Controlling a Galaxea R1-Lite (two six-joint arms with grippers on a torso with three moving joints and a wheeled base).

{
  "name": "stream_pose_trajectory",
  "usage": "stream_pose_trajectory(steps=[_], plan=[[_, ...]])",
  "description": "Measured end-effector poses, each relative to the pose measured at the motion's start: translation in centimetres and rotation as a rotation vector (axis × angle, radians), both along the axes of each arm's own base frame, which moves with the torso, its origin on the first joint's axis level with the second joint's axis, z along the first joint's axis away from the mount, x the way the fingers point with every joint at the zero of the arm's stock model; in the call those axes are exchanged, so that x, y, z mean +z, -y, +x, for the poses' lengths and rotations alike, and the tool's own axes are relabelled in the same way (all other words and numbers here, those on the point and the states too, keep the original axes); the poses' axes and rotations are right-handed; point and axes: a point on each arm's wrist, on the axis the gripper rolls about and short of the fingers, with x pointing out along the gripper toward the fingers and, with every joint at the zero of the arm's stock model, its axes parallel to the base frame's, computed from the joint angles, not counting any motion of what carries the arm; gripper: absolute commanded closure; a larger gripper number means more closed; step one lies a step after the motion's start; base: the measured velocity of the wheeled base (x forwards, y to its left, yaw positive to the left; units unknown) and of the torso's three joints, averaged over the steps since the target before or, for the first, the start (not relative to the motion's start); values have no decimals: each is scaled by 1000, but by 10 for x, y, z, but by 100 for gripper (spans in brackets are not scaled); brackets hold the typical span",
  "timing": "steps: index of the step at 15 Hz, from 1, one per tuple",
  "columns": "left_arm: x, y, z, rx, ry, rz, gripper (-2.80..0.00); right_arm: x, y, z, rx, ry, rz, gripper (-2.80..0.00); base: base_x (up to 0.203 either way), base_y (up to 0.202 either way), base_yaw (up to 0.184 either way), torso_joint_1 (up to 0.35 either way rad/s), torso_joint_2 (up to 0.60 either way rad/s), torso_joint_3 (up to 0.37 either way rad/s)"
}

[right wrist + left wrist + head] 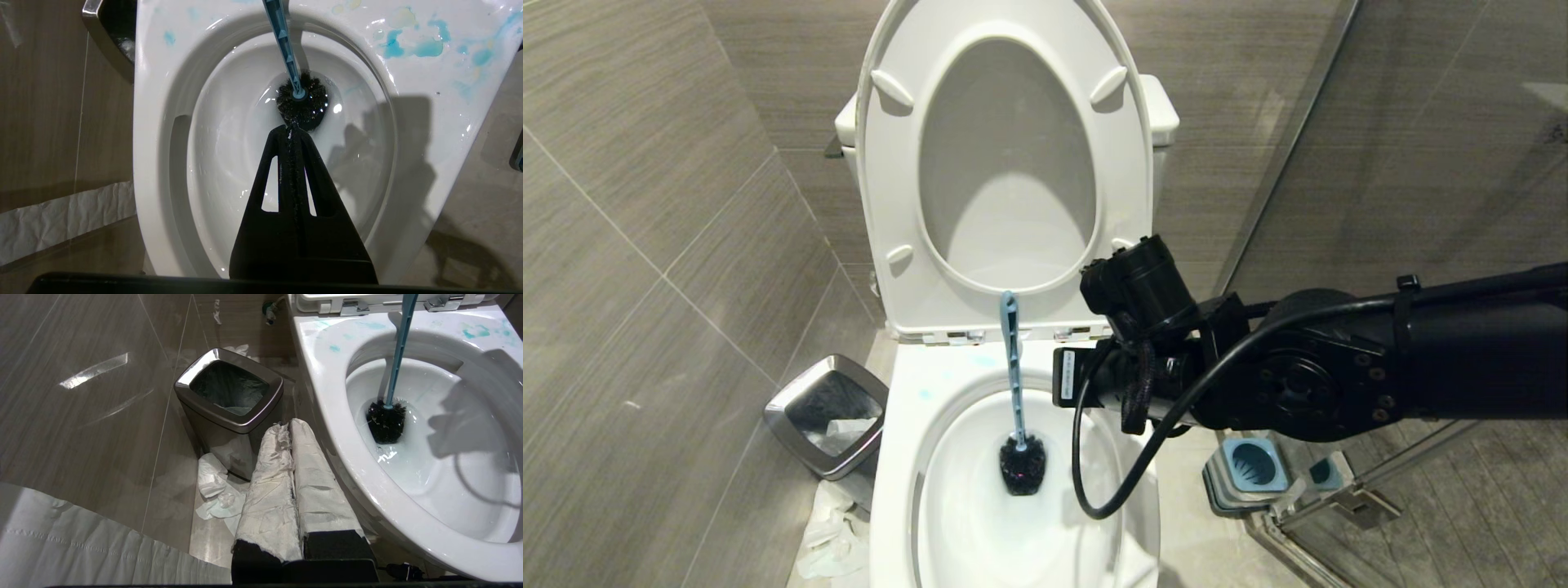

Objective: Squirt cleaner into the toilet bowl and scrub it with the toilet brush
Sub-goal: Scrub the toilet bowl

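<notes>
Right gripper [291, 131] (fingers together) nears toilet brush [301, 102].

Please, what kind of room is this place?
Most likely a bathroom. A white toilet bowl stands with seat and lid raised, a toilet brush leans in it, and a small steel bin sits beside it on the tiled floor. Tiled walls and a glass partition enclose it.

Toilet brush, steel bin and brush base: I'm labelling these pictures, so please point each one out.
toilet brush [1022, 464], head view, on the black bristle head in the bowl.
steel bin [245, 424], left wrist view, on its shiny front rim.
brush base [1255, 463], head view, on its blue top.
</notes>
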Motion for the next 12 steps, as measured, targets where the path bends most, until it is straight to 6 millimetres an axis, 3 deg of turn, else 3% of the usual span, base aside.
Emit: stream_pose_trajectory(steps=[3, 4, 12], plan=[[0, 0, 0, 1, 0, 0, 0, -1, -1, 1, 28, -17, 11, 0, 0, 0, 0, 0, 0, 0], [0, 0, 0, 0, -1, 0, 0, -2, -1, 2, 28, -18, 9, -280, 0, 0, 0, 0, 0, 0], [0, 0, 0, 0, 0, -1, 0, -19, -6, 27, -18, 121, -95, -280, 0, 0, 0, 0, 0, 0]])
